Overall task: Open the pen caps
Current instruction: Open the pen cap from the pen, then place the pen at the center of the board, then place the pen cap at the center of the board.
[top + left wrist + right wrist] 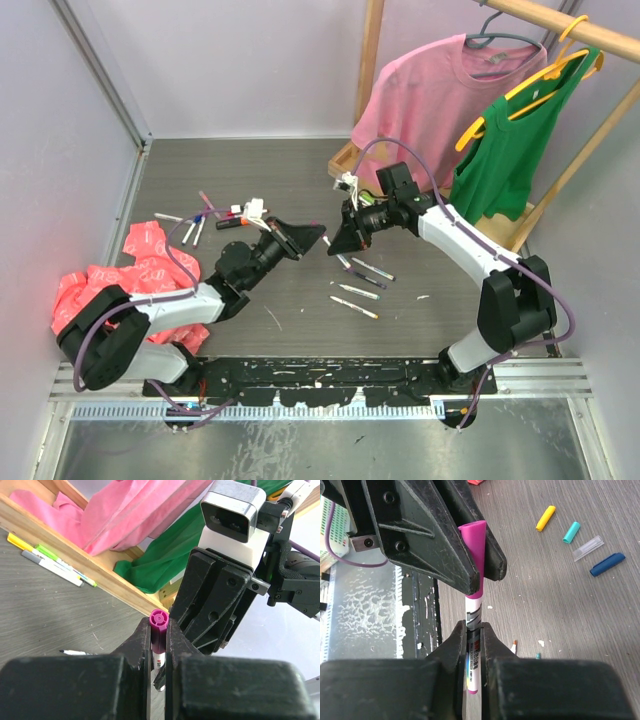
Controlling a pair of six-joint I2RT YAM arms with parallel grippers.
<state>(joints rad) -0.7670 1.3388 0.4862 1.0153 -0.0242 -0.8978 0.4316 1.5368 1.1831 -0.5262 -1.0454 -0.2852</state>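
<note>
We find the left tool [159, 632] clamped tight on the magenta plastic cap [474, 550] of a slim white-barrelled marker pen [472, 614]. The right tool [474, 632] is closed just as firmly on the printed barrel lower down. The two tools meet tip to tip in the air above the middle of the grey wood-grain desk [250, 170], and the cap sits seated against the barrel. Several other slim pens [372, 268] lie flat just right of the middle, and a second cluster [195, 230] lies toward the left edge. Four loose caps [571, 532], yellow, teal, clear and dark blue, rest on the desk near one another. A crumpled red plastic bag [140, 270] lies at the left edge.
</note>
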